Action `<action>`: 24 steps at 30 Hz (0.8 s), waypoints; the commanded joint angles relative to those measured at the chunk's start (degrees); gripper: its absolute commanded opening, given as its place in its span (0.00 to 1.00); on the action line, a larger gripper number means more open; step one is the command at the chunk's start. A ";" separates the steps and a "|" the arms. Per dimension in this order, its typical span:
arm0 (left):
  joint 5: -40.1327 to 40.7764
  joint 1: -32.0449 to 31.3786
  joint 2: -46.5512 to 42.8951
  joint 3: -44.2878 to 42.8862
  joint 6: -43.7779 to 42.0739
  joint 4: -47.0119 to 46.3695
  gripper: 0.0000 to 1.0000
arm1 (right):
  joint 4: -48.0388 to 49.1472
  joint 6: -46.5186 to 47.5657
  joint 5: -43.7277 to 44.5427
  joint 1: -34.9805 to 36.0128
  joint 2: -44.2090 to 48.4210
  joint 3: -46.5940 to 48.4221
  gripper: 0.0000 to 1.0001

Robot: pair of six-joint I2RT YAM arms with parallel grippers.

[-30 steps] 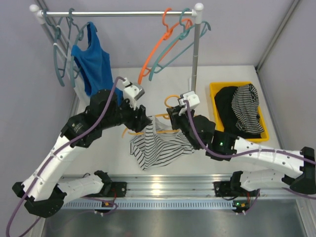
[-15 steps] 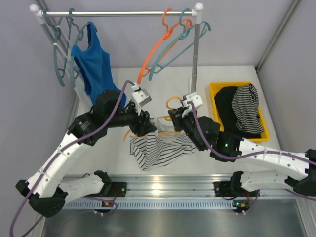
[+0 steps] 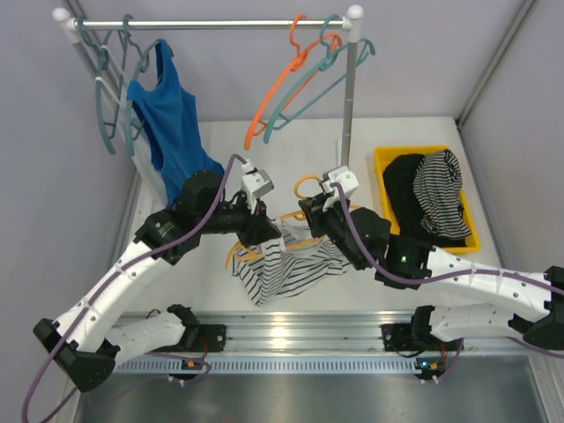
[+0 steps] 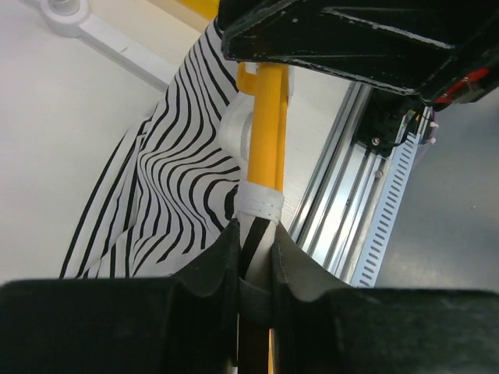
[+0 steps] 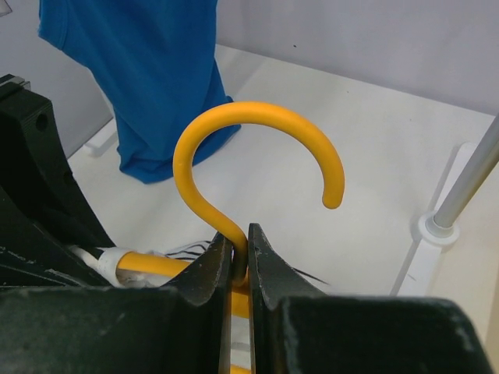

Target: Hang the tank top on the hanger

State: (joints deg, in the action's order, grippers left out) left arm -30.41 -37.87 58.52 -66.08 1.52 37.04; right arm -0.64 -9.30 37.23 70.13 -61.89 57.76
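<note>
The black-and-white striped tank top (image 3: 282, 269) hangs partly from the amber hanger (image 3: 305, 182) above the middle of the table. Its lower part is bunched on the tabletop. My right gripper (image 3: 311, 211) is shut on the hanger's neck just below the hook (image 5: 257, 111), with the right gripper's tips (image 5: 240, 243) pinching the stem. My left gripper (image 3: 264, 231) is at the hanger's left shoulder. In the left wrist view the left gripper (image 4: 255, 243) is shut on the tank top's strap (image 4: 257, 204), which is wrapped over the yellow hanger arm (image 4: 267, 125). Striped fabric (image 4: 171, 187) drapes to the left below.
A clothes rack (image 3: 351, 88) stands at the back, carrying a blue tank top (image 3: 167, 115), teal hangers (image 3: 110, 106) and an orange hanger (image 3: 273, 97). A yellow bin (image 3: 386, 160) at the right holds dark striped garments (image 3: 436, 189). A metal rail (image 3: 291, 330) runs along the near edge.
My left gripper has moved right to the hanger's left shoulder and closed on the tank top's strap. The right gripper has kept its hold on the hanger, barely shifting.
</note>
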 commanded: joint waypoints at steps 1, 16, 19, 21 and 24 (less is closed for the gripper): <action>-2.19 0.16 -2.71 2.88 3.84 -7.41 0.13 | 2.58 -1.33 -0.67 0.98 0.89 1.48 0.00; 4.91 0.08 -16.59 19.85 15.88 -22.18 0.00 | 1.00 -2.74 -0.85 0.98 -2.00 3.32 0.00; 6.06 0.16 -18.18 21.61 16.23 -23.15 0.00 | 0.82 -3.18 -1.11 0.98 -2.45 4.12 0.09; 6.85 0.16 -19.23 22.58 16.50 -23.32 0.00 | 0.73 -3.27 -1.29 0.98 -2.80 4.64 0.29; 9.75 0.16 -20.81 23.89 16.50 -23.41 0.00 | -1.46 -3.79 -1.02 0.98 -2.71 5.17 0.53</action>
State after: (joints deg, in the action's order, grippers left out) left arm -24.60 -37.91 39.79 -43.11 16.88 19.27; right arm -3.22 -12.27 34.33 71.09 -65.01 59.35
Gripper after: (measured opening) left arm 0.205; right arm 0.484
